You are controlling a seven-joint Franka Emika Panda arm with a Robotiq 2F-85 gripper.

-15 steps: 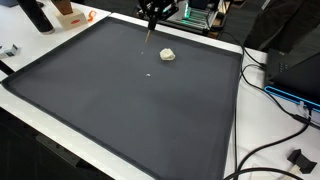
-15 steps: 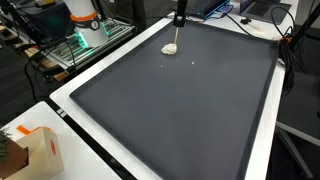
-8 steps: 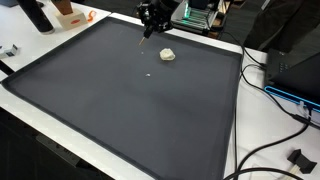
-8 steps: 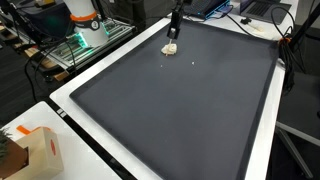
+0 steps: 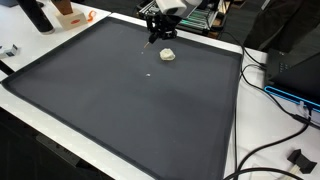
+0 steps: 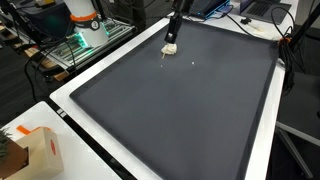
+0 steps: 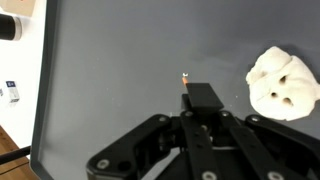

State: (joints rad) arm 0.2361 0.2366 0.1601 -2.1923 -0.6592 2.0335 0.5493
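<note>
Gripper (image 7: 200,100) at lower centre of the wrist view, jaws clamped on a thin orange-tipped stick (image 7: 186,78), white crumpled lump (image 7: 283,83) lying apart at the right edge on the dark mat (image 7: 110,70); judged best: grip firmly, descend slowly, steer the tip rightward toward the lump without scraping the mat.

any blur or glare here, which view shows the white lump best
Wrist view: white crumpled lump sharp, soft shading in its folds; black gripper near the lens slightly soft. Both exterior views: lump tiny, a featureless blob; dark grey mat evenly lit, mild sheen, no hard glare.
</note>
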